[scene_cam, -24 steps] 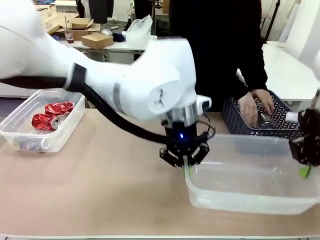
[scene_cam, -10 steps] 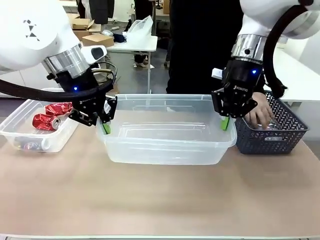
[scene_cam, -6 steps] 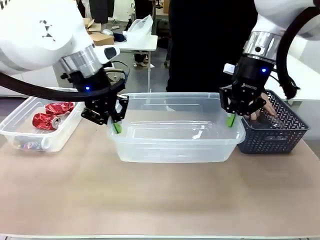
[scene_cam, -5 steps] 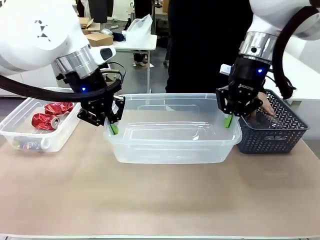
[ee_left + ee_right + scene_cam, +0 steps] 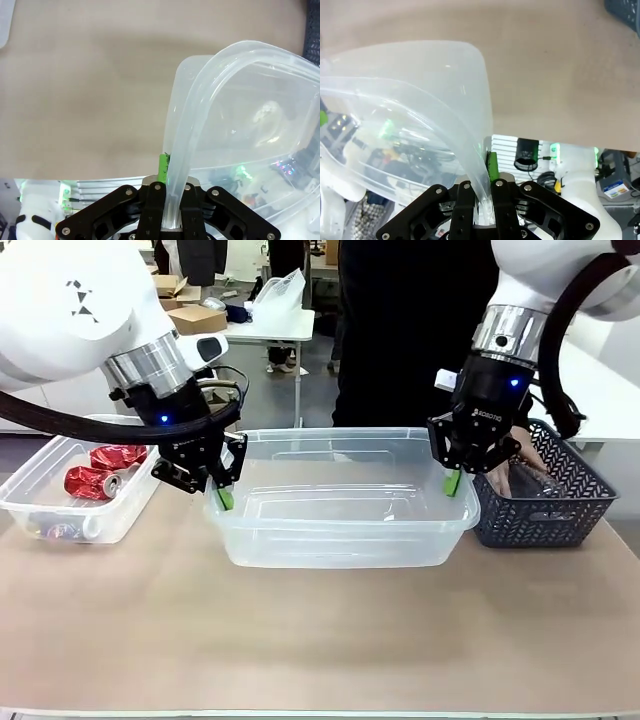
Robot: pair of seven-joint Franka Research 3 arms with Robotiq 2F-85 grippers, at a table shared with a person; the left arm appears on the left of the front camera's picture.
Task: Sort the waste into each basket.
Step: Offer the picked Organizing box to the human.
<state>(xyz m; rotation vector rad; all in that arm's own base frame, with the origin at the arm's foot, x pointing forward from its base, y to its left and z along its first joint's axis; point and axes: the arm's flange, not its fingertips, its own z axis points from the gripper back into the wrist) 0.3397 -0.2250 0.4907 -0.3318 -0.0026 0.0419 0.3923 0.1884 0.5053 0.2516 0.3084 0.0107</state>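
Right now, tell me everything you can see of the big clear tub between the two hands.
The clear tub is a see-through plastic rectangle with rounded corners and a rolled rim, level, nothing visible inside. It is held up over the table, long side toward the robot. The left hand is shut on its left rim, the right hand on its right rim. Its base is off the table.

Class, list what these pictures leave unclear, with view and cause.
Front view: contents of the dark lattice-sided plastic basket, covered by the person's hand and its wall.
Front view: the item under the crushed red metal cans in the small clear plastic tub, blurred by its wall.
Right wrist view: large clear plastic tub, cut off at the left edge.
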